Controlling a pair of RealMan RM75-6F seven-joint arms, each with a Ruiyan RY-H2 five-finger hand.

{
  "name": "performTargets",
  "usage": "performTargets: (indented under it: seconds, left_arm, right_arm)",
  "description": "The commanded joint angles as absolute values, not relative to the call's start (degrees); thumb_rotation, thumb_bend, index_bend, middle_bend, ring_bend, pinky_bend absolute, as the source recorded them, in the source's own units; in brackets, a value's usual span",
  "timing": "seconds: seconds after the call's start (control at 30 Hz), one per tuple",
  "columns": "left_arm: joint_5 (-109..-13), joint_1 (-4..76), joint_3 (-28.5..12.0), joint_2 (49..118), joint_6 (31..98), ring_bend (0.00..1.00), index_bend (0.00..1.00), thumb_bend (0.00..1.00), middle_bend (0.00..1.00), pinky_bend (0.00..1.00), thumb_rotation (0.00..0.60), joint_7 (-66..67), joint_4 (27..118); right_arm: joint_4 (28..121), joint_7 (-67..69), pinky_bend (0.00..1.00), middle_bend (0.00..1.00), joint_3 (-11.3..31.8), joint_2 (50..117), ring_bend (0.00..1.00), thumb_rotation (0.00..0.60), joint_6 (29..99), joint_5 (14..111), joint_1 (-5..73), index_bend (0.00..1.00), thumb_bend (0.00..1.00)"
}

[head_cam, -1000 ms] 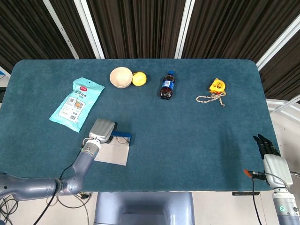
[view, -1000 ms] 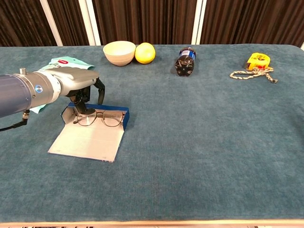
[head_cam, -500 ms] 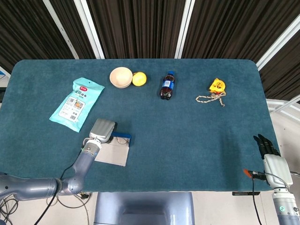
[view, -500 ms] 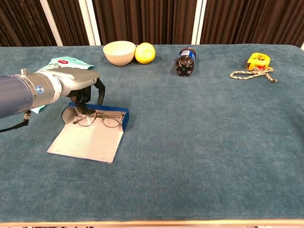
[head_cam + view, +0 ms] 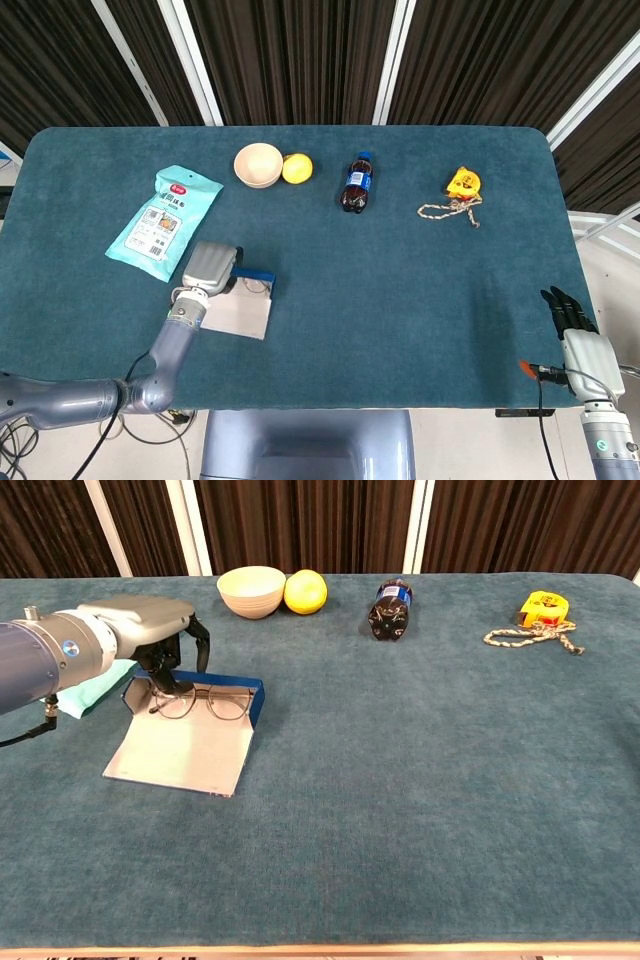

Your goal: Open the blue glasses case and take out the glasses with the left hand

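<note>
The blue glasses case [image 5: 180, 752] lies open on the green table at the left, its pale flap spread toward me and its blue wall at the back. Thin-framed glasses [image 5: 218, 704] lie in the tray along that wall. My left hand [image 5: 150, 630] hangs over the case's left end, fingers curled down and pinching the left end of the blue wall. From the head view the left hand [image 5: 210, 266] covers the far-left corner of the case [image 5: 240, 314]. My right hand [image 5: 573, 322] stays off the table's right front corner, fingers straight, holding nothing.
A teal snack bag [image 5: 165, 221] lies just behind and left of the case. Along the back stand a cream bowl [image 5: 259, 164], a yellow fruit [image 5: 297, 168], a lying cola bottle [image 5: 356, 184] and a yellow tape measure with a cord [image 5: 460, 186].
My left hand has moved away from me and slightly left, and the case with the glasses slid along with it. The right hand has not moved.
</note>
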State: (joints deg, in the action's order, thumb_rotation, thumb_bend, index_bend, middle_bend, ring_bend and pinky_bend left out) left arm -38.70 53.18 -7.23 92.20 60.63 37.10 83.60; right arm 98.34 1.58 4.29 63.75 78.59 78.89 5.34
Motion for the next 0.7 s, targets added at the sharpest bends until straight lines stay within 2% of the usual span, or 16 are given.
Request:
performTargets:
  seconds: [0.03,0.3,0.7]
  left_arm:
    - [-41.62,52.04,-7.2,92.93,62.81,0.91,0.58,0.37,1.0,0.95,0.6,35.47,81.94]
    - [-49.58,49.27,-5.76,95.35,67.86,0.91,0.59,0.37,1.0,0.95,0.6,32.35,77.37]
    - [-51.93,47.43,-6.53,96.52,68.35,0.91,0.6,0.37,1.0,0.96,0.6,31.84,75.73]
  right_arm:
    - [98.34,1.57,0.21,0.0,4.31,63.76,0.0,0.6,78.61,78.87,5.33,0.0,0.14]
    - [98.33,1.58,0.21,0.0,4.36,63.79,0.0,0.6,78.69,78.89,5.33,0.0,0.14]
    - [98.38,1.65,0.21,0.0,4.33,63.78,0.0,0.6,78.71,78.93,5.3,0.0,0.14]
